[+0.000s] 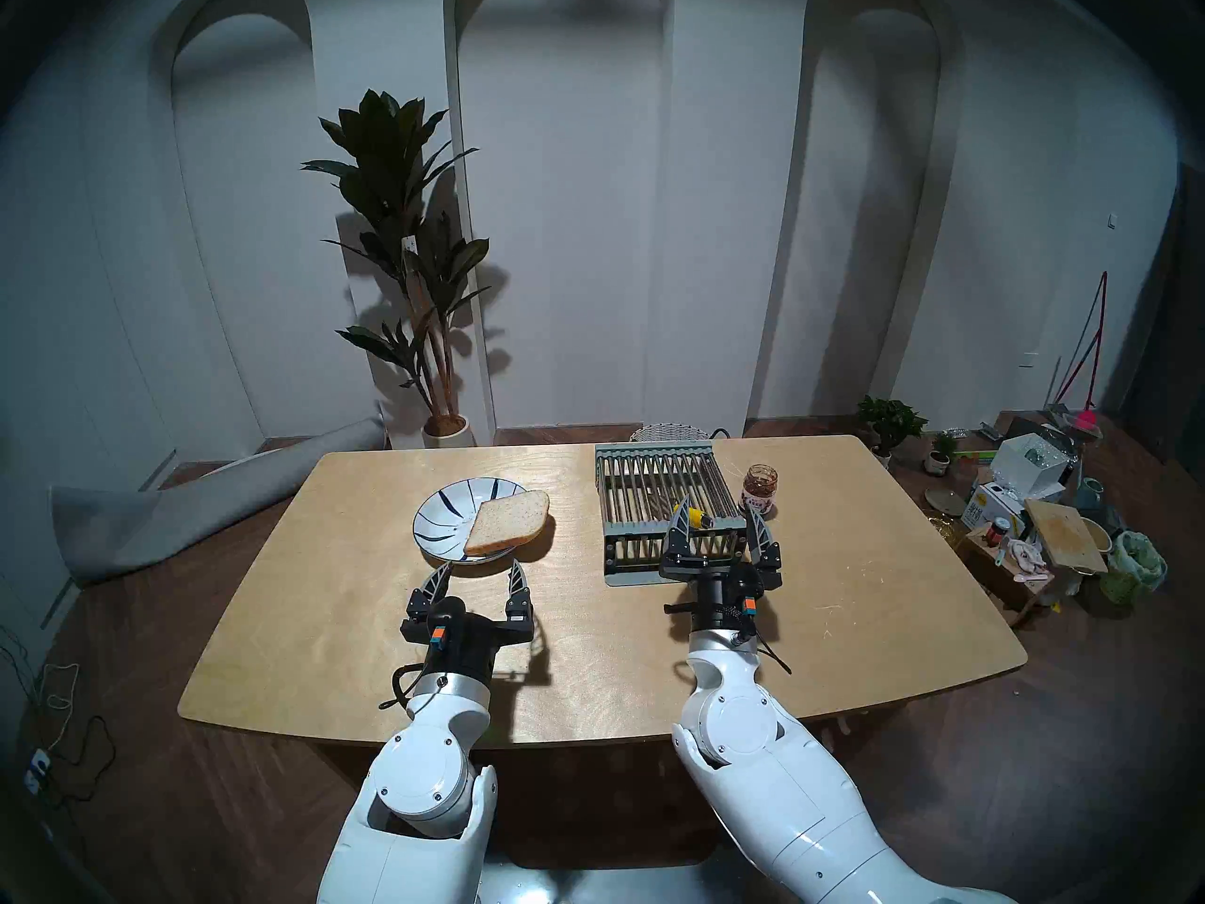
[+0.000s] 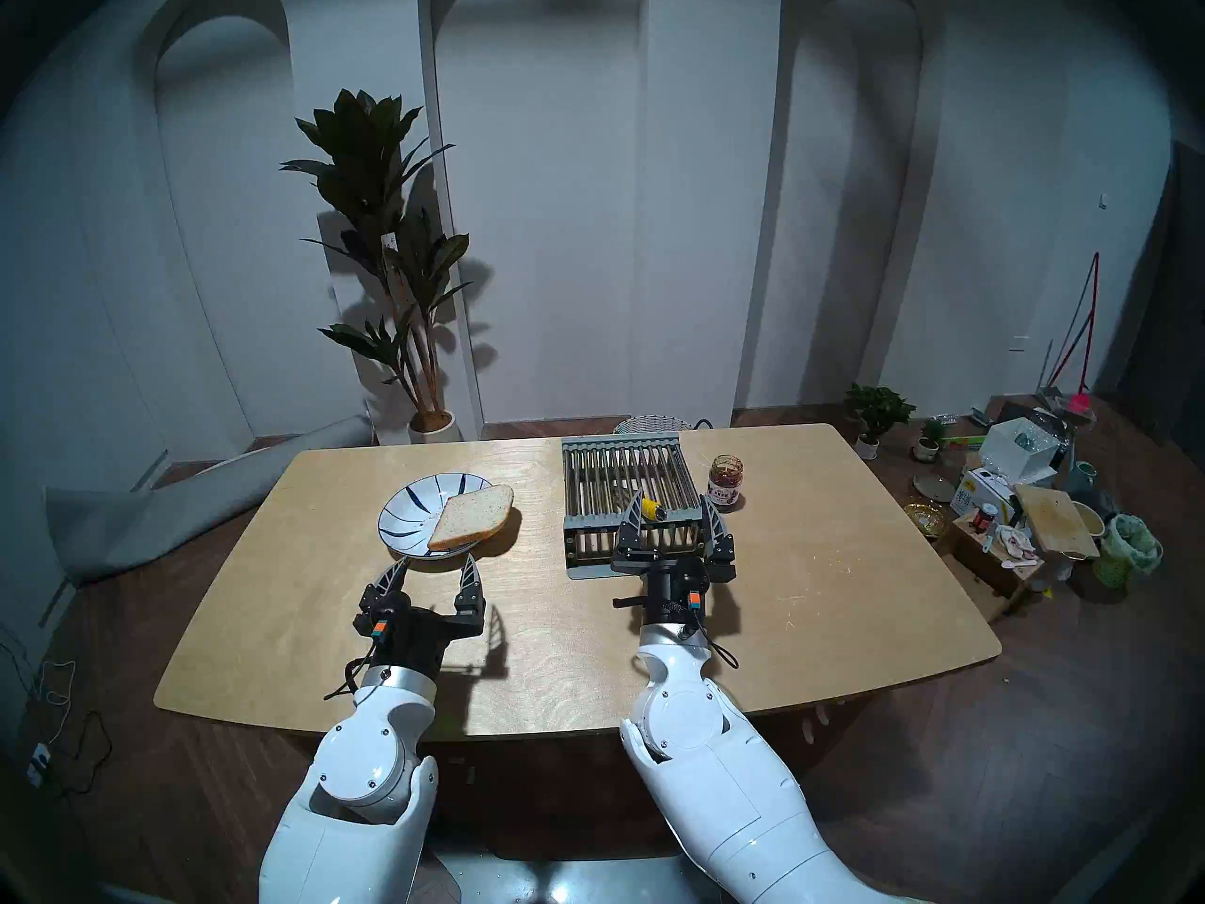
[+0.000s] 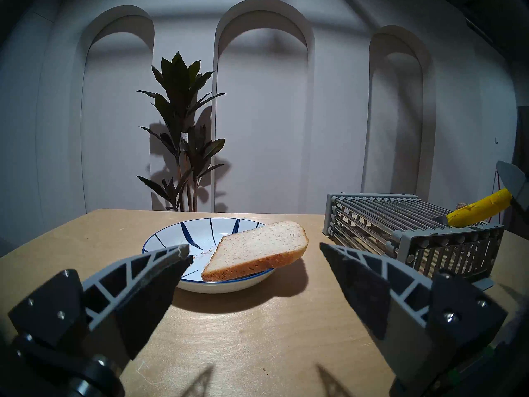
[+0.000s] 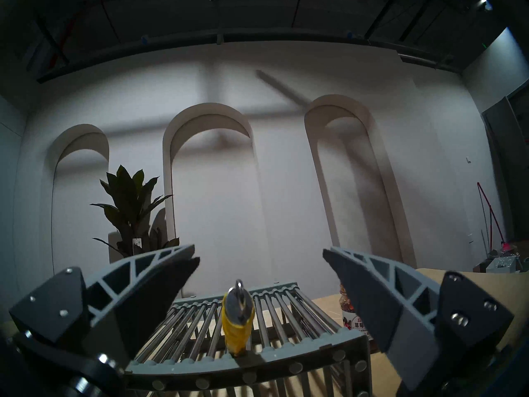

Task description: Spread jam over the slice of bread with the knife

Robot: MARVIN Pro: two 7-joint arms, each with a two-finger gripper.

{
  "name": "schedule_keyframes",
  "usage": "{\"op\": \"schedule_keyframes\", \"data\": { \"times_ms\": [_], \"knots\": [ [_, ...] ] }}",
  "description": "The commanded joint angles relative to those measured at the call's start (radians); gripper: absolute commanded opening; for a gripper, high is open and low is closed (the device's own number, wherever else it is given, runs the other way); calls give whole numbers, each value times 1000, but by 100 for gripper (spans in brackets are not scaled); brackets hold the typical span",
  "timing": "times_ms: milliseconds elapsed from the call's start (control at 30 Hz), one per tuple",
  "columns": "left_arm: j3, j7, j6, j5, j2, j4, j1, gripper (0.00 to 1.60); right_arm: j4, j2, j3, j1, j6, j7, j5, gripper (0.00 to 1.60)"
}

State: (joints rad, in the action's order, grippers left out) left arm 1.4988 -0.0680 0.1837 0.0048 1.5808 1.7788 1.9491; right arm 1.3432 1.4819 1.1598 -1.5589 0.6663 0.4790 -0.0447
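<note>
A: Where do the task's things lie?

B: The knife [image 4: 238, 316] rests on the rack [image 1: 658, 492], just right of the tabletop's [image 1: 587, 655] middle, its yellow handle tilted up toward the near edge. The jam [image 1: 758, 486] stands just right of the rack. The bread [image 1: 508, 521] lies half on the plate [image 1: 443, 511] at the left, one corner overhanging the rim.

A: And the jaws?

B: Both sets are released and empty. The right gripper [image 4: 261, 261] faces the handle, which sits between its spread jaws, not touched. The left gripper [image 3: 254, 253] hovers near the plate.

A: How is the pickup best done?

B: Probably by centring the handle, closing across its sides well back from the blade, then lifting along the bars so the blade does not catch between them. A crooked grip would likely twist the blade for scooping.
</note>
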Motion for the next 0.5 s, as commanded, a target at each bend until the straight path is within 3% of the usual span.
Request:
{"op": "schedule_keyframes", "data": {
  "times_ms": [0, 67, 467],
  "knots": [
    [-5, -9, 7, -2, -3, 31, -2, 160, 53, 9, 2, 25, -106, 9, 5, 160],
    [-8, -15, 2, -5, -5, 33, -2, 160, 63, 9, 5, 28, -158, 16, 3, 160],
    [-20, -25, -8, -7, -9, 25, -18, 160, -22, 35, -1, 79, -139, 30, 3, 160]
  ]
}}
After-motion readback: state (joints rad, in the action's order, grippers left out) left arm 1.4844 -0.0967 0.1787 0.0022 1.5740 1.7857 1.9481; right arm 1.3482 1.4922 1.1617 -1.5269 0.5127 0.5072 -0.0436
